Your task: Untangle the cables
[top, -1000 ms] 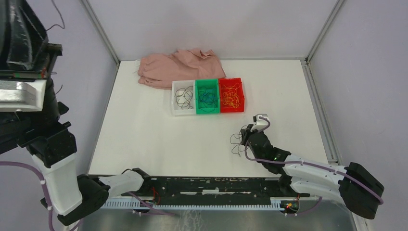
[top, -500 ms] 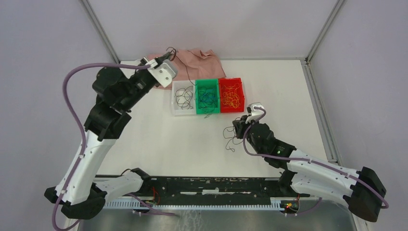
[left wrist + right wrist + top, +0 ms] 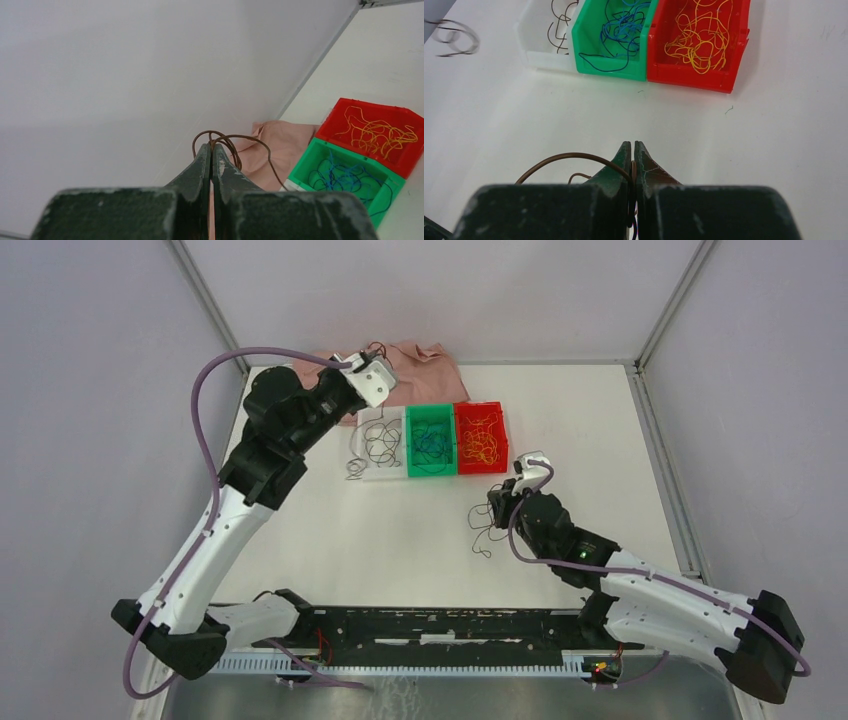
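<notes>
- Left wrist view: a dark brown strand point(image 3: 227, 141) curls out of the tips of the left gripper point(image 3: 211, 150), whose jaws are pinched tight on it; my guess is it's held high to draw it clear of the others
- Right wrist view: another brown strand point(image 3: 569, 156) arches out of the right gripper point(image 3: 633, 150), likewise clamped on the wire, low over the table point(image 3: 784, 150), probably to lift it out of the small dark bunch under it
- The other cables lie sorted by colour in the upper middle of the overhead frame: dark ones in the white bin point(image 3: 383, 476), blue in the green bin point(image 3: 432, 472), yellow-orange in the red bin point(image 3: 483, 470), so the bins look like the drop-off places
- A dark loop point(image 3: 353, 468) hangs at the white bin's left edge; I can't tell whether it dangles from the left gripper or rests on the rim
- Left arm: stretched long from the lower left corner, elbow bent, wrist raised above the pink cloth point(image 3: 425, 365) just behind the white bin
- Right arm: reaching in low from the lower right, wrist dipped towards the table, below the red bin in the frame
</notes>
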Controlling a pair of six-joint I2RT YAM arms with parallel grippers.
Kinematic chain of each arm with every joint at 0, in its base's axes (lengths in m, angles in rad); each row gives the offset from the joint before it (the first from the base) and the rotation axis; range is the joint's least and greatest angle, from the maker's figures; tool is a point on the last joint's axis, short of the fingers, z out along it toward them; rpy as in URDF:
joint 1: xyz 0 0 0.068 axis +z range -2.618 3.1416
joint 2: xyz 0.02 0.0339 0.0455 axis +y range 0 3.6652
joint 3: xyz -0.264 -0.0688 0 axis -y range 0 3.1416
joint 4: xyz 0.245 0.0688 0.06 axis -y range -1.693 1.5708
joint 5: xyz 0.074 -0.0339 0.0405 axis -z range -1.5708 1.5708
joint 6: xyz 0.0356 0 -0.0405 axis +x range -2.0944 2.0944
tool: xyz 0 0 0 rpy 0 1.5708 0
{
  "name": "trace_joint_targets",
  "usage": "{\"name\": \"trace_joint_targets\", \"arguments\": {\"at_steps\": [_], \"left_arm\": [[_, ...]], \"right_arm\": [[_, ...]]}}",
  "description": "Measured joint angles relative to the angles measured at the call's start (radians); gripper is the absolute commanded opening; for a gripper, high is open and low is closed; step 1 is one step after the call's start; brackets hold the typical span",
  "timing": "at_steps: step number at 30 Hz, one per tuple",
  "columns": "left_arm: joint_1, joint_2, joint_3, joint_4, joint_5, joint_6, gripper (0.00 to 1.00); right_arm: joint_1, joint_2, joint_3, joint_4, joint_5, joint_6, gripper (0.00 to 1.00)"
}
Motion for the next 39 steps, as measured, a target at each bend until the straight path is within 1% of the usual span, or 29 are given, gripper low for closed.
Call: {"name": "trace_joint_targets", "arguments": {"at_steps": [6, 19, 28, 30, 32, 34, 37, 39], "left_arm": [[0.01, 0.061, 0.0, 0.069, -0.034, -0.004, 0.03], [0.227, 0.161, -0.037, 0.13, -0.01, -0.003, 0.03], [0.237, 0.299, -0.049, 0.14, 0.015, -0.005, 0.03], [0.237, 0.323, -0.026, 0.139, 0.017, -0.022, 0.03], [0.237, 0.351, 0.032, 0.135, 0.022, -0.057, 0.03], [0.238, 0.372, 0.105, 0.135, 0.025, -0.093, 0.03], [0.238, 0.407, 0.254, 0.146, 0.039, -0.149, 0.03], [0.237, 0.413, 0.318, 0.164, 0.043, -0.171, 0.03]], "right_arm": [[0.0, -0.019, 0.0, -0.023, 0.006, 0.001, 0.02], [0.0, -0.123, 0.0, -0.1, 0.036, 0.002, 0.0], [0.0, -0.204, -0.001, -0.167, 0.076, 0.003, 0.0], [0.0, -0.214, -0.005, -0.174, 0.082, 0.004, 0.0], [0.0, -0.218, -0.012, -0.179, 0.085, 0.007, 0.0], [0.0, -0.215, -0.017, -0.184, 0.085, 0.009, 0.0], [0.0, -0.203, -0.018, -0.186, 0.084, 0.012, 0.0], [0.0, -0.193, -0.018, -0.186, 0.084, 0.016, 0.0]]}}
